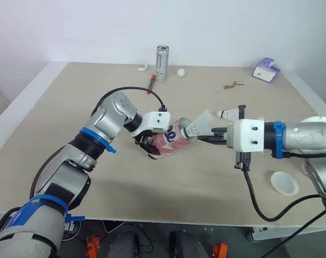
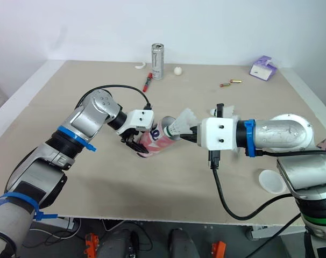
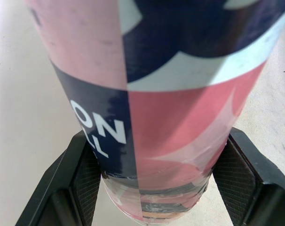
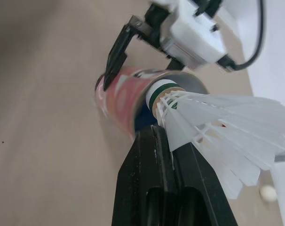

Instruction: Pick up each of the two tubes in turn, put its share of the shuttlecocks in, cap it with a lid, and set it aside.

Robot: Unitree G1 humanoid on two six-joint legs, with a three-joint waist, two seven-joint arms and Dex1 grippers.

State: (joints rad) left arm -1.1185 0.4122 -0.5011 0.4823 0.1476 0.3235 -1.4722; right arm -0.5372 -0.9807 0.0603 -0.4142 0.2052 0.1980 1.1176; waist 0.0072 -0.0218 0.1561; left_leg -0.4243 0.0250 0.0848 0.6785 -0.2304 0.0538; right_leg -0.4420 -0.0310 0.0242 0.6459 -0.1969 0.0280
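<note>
— Two grippers are meeting over the middle of the counter (image 1: 152, 199), as we are seeing it. What is the left gripper (image 3: 157, 188) holding?

— We are watching it grip the tube (image 1: 168, 141), the pink and navy one. Its fingers (image 3: 81, 183) are clamping the tube's closed lower end from both sides. The tube is tilting, and its open mouth is facing the right arm. We cannot tell whether its lower end is touching the counter.

— And the right gripper (image 4: 162, 141)?

— Its fingers (image 4: 147, 179) are pressing together on the feather skirt of a shuttlecock (image 1: 200, 126). The cork end, with its green band, is sitting right at the tube's mouth. The white feathers are fanning out outside the tube.

— What else are we finding on the counter?

— We are seeing a loose shuttlecock (image 1: 230, 113) lying just behind the right gripper, toward the far edge. A white lid (image 1: 284, 183) is lying flat near the front right corner, well apart from the tube. Along the far edge a silver can (image 1: 162, 63) is standing upright, with a white ball (image 1: 181, 71) near it. A red pen (image 1: 151, 83) is lying just in front of the can. A purple box (image 1: 266, 70) is sitting by the far right corner.
</note>
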